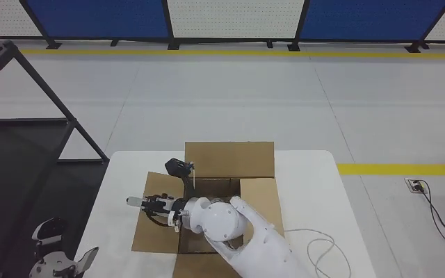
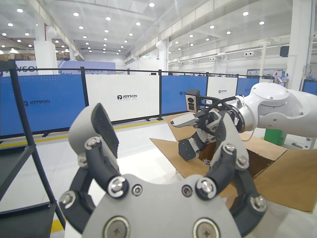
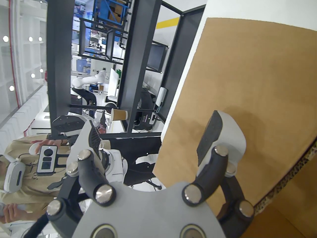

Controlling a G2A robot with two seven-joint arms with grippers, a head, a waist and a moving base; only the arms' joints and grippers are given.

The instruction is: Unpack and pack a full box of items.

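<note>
An open cardboard box (image 1: pixel 229 160) stands on the white table (image 1: pixel 313 181) with its flaps spread out. My right gripper (image 1: pixel 146 203) hovers over the box's left flap (image 1: pixel 156 184), open and holding nothing. In the right wrist view the open right gripper (image 3: pixel 153 122) hangs above that flap (image 3: pixel 247 75) near the table's edge. My left gripper (image 2: pixel 161 112) is open and empty, off the table's near left corner (image 1: pixel 66 244). It points up and toward the far fence, with the box (image 2: pixel 272 174) and the right gripper (image 2: pixel 184 136) off to its right. The inside of the box is dark; I cannot tell its contents.
A black metal rack (image 1: pixel 42 104) (image 2: pixel 22 125) stands on the floor left of the table, close to the left gripper. A thin cable (image 1: pixel 320 243) lies on the table right of the box. Blue and white fence panels (image 1: pixel 236 17) close off the far side.
</note>
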